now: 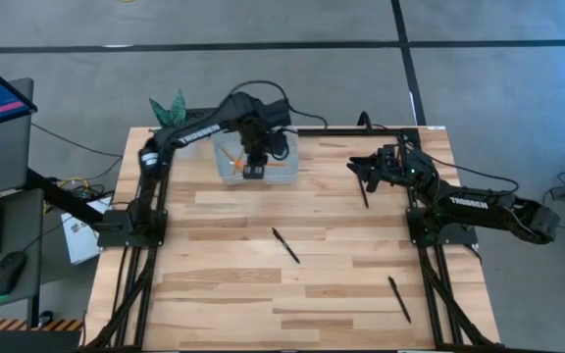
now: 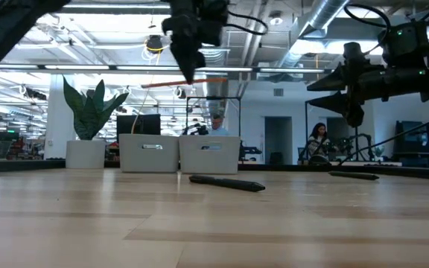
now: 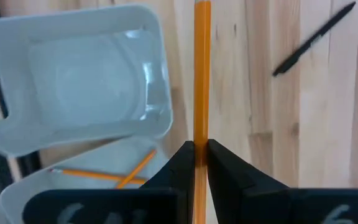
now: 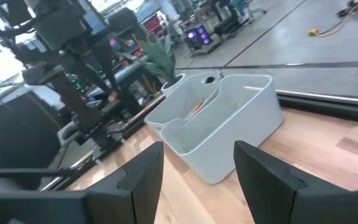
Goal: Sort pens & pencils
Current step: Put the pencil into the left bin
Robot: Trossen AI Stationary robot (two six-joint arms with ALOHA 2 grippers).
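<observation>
My left gripper [image 1: 253, 169] hangs over the two pale bins [image 1: 281, 169] at the table's far edge, shut on an orange pencil [image 3: 202, 74]. Two more pencils [image 3: 104, 176] lie in one bin; the other bin [image 3: 86, 81] shows nothing inside. My right gripper [image 4: 197, 174] is open and raised above the table's far right, near a black pen [image 1: 364, 192] lying flat there. A second pen [image 1: 284, 245] lies flat at mid-table, and a third [image 1: 398, 299] near the right front. My left gripper pinches the orange pencil between its two fingers [image 3: 182, 158], at about the middle of its shaft [image 3: 201, 140]. The fingers point down from above and lie across the pencil. The pencil is lifted clear and level above the bins [image 2: 166, 83].
A potted plant [image 1: 168, 108] stands on the table's far left corner. A monitor, keyboard and mouse sit off the table's left side. People show in the room beyond. Bare wood [image 1: 214, 294] spreads over the near left of the table.
</observation>
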